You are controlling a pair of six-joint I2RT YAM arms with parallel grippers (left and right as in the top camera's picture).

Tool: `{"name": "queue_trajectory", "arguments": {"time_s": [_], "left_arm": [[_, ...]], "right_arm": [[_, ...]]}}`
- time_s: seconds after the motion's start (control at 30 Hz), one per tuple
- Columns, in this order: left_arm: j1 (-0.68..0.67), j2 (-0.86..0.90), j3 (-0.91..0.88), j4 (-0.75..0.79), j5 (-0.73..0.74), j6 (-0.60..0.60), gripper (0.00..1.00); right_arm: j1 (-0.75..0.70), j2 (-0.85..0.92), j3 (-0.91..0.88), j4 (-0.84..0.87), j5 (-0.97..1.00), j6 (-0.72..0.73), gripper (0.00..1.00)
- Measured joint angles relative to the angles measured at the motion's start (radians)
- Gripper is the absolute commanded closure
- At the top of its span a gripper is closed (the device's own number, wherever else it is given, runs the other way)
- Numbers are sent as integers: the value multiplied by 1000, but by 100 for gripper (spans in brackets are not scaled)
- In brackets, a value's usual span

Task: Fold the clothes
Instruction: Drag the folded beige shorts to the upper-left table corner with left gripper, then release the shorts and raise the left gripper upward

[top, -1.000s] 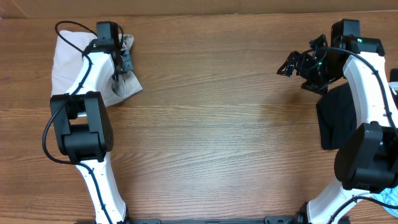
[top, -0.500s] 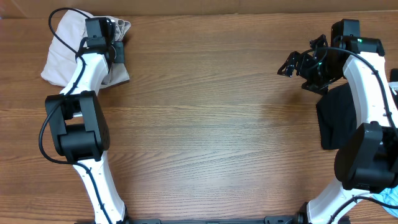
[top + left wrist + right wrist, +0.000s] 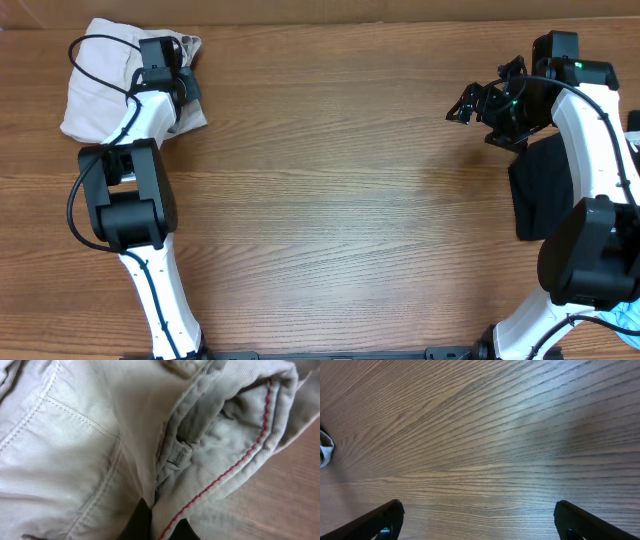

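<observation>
The clothes, a pair of light beige shorts (image 3: 98, 80), lie bunched at the table's far left corner. My left gripper (image 3: 186, 86) sits at their right edge, shut on a fold of the fabric. In the left wrist view the shorts (image 3: 75, 445) fill the frame. A hem with red stitching (image 3: 235, 462) runs down between my left gripper's (image 3: 161, 526) dark fingertips (image 3: 140, 519), which pinch the cloth. My right gripper (image 3: 468, 104) hangs open over bare wood at the far right. In the right wrist view only wood shows between its (image 3: 480, 522) wide-apart fingers (image 3: 382, 517).
A black garment (image 3: 545, 195) lies at the right edge under the right arm. A small light blue cloth (image 3: 625, 318) shows at the bottom right corner. The wooden table (image 3: 340, 200) stretches between the arms. The back edge runs just behind the shorts.
My left gripper has drawn the shorts back and to the left, toward the far corner, and they have kept about the same shape. The right arm has not moved.
</observation>
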Motion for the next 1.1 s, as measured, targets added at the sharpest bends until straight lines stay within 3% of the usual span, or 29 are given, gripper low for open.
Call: {"name": "queue_trajectory", "arguments": {"time_s": [0.23, 0.27, 0.3, 0.33, 0.37, 0.4, 0.43, 0.77, 1.1], "left_arm": [[5, 6, 0, 37, -3, -74, 96], [5, 6, 0, 38, -3, -78, 89], [5, 6, 0, 38, -3, -79, 75], [5, 6, 0, 39, -3, -82, 54], [5, 6, 0, 42, -1, -92, 25], [5, 7, 0, 45, 3, -93, 5], [5, 7, 0, 46, 5, -94, 0], [6, -63, 7, -48, 9, -10, 0], [7, -412, 16, -91, 52, 56, 0]], "right_arm": [[0, 0, 0, -2, 0, 0, 1], [0, 0, 0, -1, 0, 0, 1], [0, 0, 0, -1, 0, 0, 1], [0, 0, 0, -2, 0, 0, 1], [0, 0, 0, -2, 0, 0, 1], [0, 0, 0, -1, 0, 0, 1], [0, 0, 0, -2, 0, 0, 1], [0, 0, 0, -2, 0, 0, 0], [0, 0, 0, -2, 0, 0, 0]]}}
